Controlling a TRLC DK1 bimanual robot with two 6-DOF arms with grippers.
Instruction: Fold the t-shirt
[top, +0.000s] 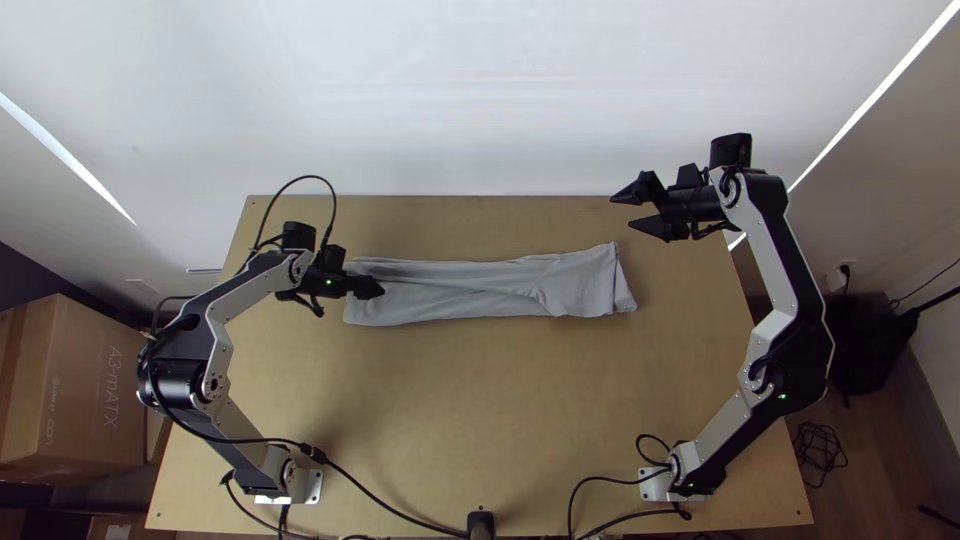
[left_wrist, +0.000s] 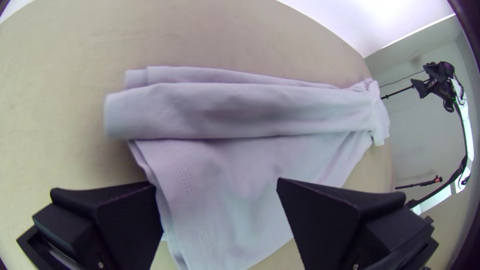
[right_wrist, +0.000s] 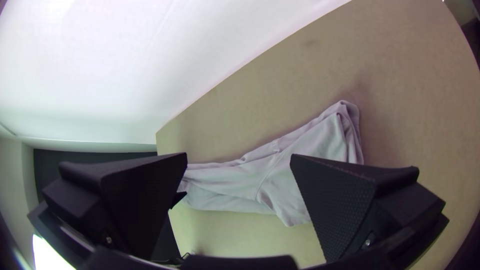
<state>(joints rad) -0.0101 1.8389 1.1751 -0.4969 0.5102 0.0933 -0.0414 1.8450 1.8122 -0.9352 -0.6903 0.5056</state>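
The grey t-shirt lies as a long, narrow folded strip across the table's far half. My left gripper is over the strip's left end, open. In the left wrist view, the cloth has a rolled-looking fold along one side and a flatter layer with a stitched hem beside it; the left gripper has its fingers apart over that layer. My right gripper stands open beyond the strip's right end, toward the far edge. In the right wrist view, the shirt lies beyond the open right gripper.
Bare wooden table stretches between the shirt and the arms' bases. A white wall rises behind the table's far edge. Black cables run along the near edge, and a cardboard box stands off the table at the left.
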